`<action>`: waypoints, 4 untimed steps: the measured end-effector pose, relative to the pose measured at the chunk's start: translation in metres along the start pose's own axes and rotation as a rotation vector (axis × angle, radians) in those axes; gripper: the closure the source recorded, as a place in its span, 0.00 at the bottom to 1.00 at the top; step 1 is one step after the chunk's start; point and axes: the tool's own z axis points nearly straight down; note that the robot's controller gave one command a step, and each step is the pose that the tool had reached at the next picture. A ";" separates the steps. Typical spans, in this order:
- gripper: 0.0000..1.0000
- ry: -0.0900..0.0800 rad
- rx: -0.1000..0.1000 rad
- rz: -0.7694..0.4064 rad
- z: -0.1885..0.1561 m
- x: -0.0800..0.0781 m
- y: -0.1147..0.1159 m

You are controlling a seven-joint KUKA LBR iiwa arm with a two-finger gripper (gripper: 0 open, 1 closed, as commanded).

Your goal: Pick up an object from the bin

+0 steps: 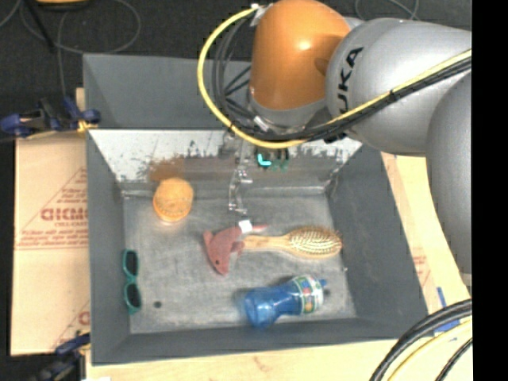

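The orange cover [298, 50] on the wrist hides the middle of the far wall of the bin [143, 94] and the top of the pincer [236, 201], which reads as a thin pale shape too small to make out in detail. The arm [413, 78] is cut off at the right. Whether the handle tip of the hairbrush [305, 243] lies on or under the pink toy [222, 248] (a fish, perhaps; its outline is blurred) cannot be told, and a white-and-red thing [245, 228] where they meet is too small to name. The print on the blue bottle [282, 300] is unreadable. A dark speck [156, 304] on the floor near the teal sunglasses [129, 280] cannot be identified.
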 end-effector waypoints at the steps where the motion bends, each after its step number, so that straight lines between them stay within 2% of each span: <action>1: 0.00 -0.008 -0.002 0.001 -0.005 -0.001 0.000; 2: 0.00 -0.010 0.003 -0.152 0.052 0.012 -0.016; 3: 0.00 -0.006 0.003 -0.415 0.069 0.031 -0.028; 4: 0.00 -0.006 0.004 -0.566 0.092 0.038 -0.013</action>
